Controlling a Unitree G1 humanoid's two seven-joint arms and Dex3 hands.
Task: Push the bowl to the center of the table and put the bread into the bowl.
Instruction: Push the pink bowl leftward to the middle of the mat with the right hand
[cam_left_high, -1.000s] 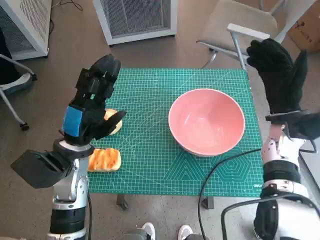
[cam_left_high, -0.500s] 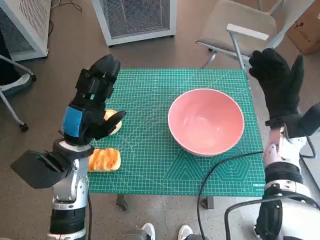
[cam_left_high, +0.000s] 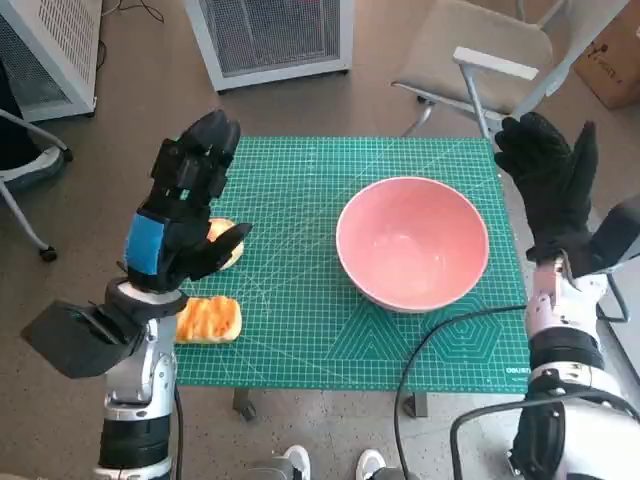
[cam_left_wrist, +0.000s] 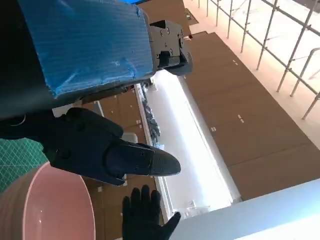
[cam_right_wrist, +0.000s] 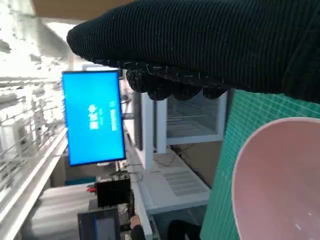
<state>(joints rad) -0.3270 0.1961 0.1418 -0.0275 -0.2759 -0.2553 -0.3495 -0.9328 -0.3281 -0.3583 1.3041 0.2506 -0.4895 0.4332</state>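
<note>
Orange bread (cam_left_high: 222, 243) half behind left hand (cam_left_high: 185, 205)

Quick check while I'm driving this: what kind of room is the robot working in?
Probably a lab or workshop, not a kitchen. The small table is covered by a green gridded cutting mat, white slatted equipment cabinets stand on the bare floor behind it, and the right wrist view shows a lit blue monitor above shelving.

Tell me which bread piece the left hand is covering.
The far bread piece, half hidden behind the left hand. The near bread piece, by the table's front edge, shows almost fully.
</note>
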